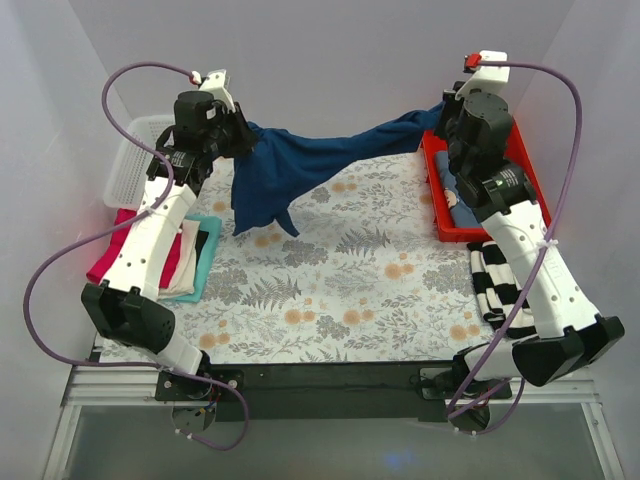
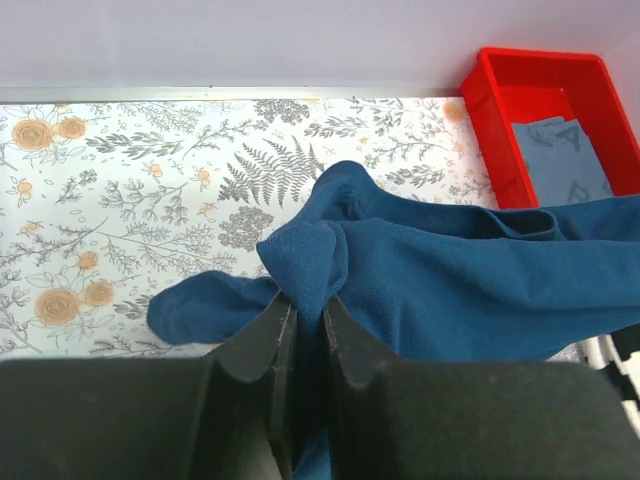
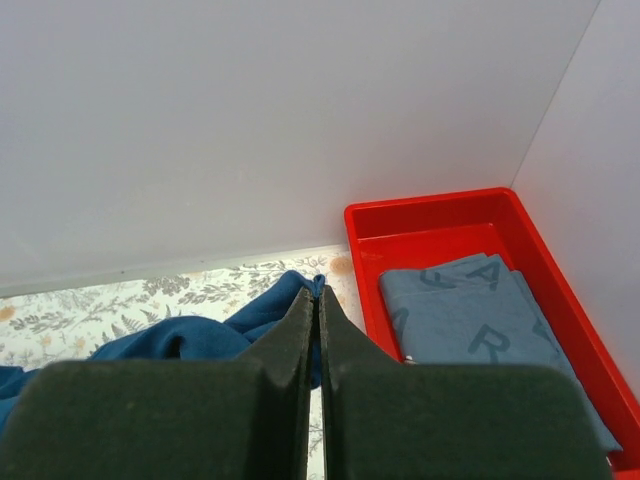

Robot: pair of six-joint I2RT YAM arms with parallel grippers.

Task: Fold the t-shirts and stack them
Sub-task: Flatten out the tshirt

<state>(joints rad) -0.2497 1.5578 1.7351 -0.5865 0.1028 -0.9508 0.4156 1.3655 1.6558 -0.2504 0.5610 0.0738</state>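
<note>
Between the fingers of the left pincer (image 2: 305,308), at the far left of the bench (image 1: 340,300), a bunched fold of the navy t-shirt (image 1: 300,165) is clamped. The right pincer (image 3: 318,292) is closed on another edge of the same shirt, beside the red tray (image 3: 430,205). The cloth is held stretched between the two above the floral surface, one part hanging down toward it. A folded grey-blue shirt (image 3: 480,310) is seen lying in the tray. At the left, a red-pink tee (image 1: 108,255), a cream tee (image 1: 185,265) and a teal tee (image 1: 208,245) are stacked near a white basket (image 1: 130,165). A striped cloth (image 1: 492,282) lies beneath the right arm.
</note>
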